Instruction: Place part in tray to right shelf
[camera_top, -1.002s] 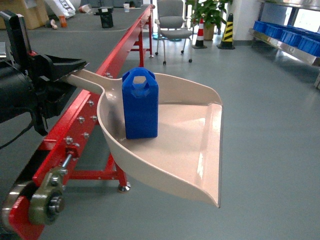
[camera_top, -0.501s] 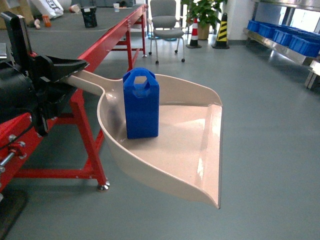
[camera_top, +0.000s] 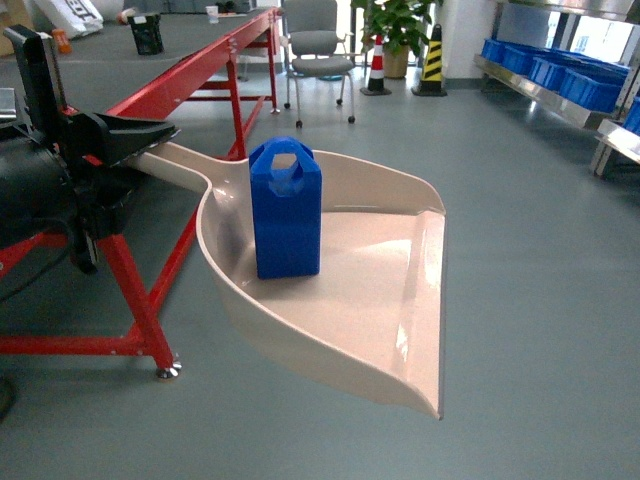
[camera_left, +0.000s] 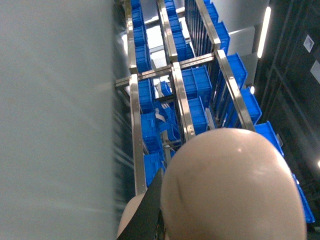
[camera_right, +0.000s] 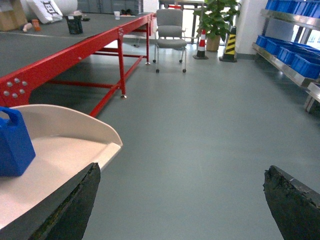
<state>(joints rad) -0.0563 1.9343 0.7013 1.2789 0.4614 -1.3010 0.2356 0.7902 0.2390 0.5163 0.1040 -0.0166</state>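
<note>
My left gripper (camera_top: 150, 140) clamps the tray (camera_top: 400, 330) by its handle, the part (camera_top: 286, 210) standing upright and loose at the tray's back. My right gripper (camera_right: 182, 200) is wide open and empty. The part looks light, rigid and slick, likely to slide or tip, so I'd take it by its sides; the shelf (camera_top: 560, 95) is far right.
</note>
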